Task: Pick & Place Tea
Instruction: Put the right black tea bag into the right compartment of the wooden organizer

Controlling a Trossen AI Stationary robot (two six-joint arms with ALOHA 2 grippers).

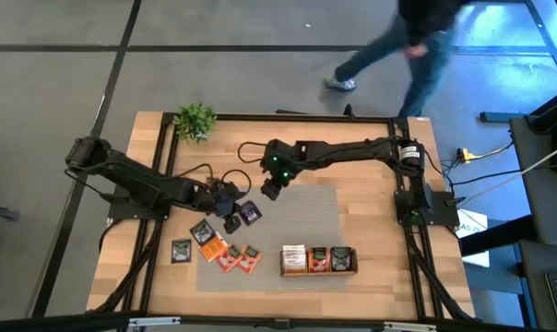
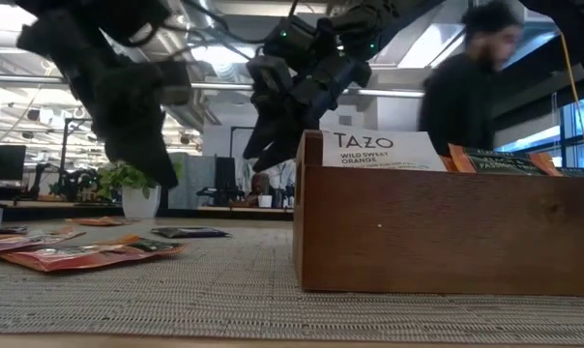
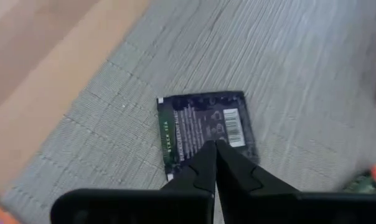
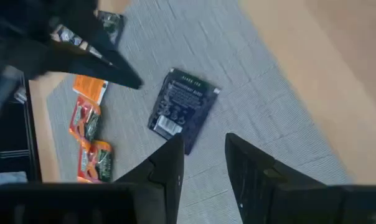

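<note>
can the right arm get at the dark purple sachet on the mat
Probably yes: the right gripper hangs open just above the dark purple sachet, which lies flat on the mat, though the shut left gripper crowds its other side.

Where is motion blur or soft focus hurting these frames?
High view: the walking person is smeared. Low view: both arms are dark against bright windows. Left wrist view: dark sachet is soft. Right wrist view: the near fingers blur.

You can read "TAZO" above "WILD SWEET ORANGE" on the white sachet (image 2: 379,152) standing in the wooden tray (image 2: 447,232). The dark sachet (image 3: 205,132) carries a barcode; its lettering is unreadable.
</note>
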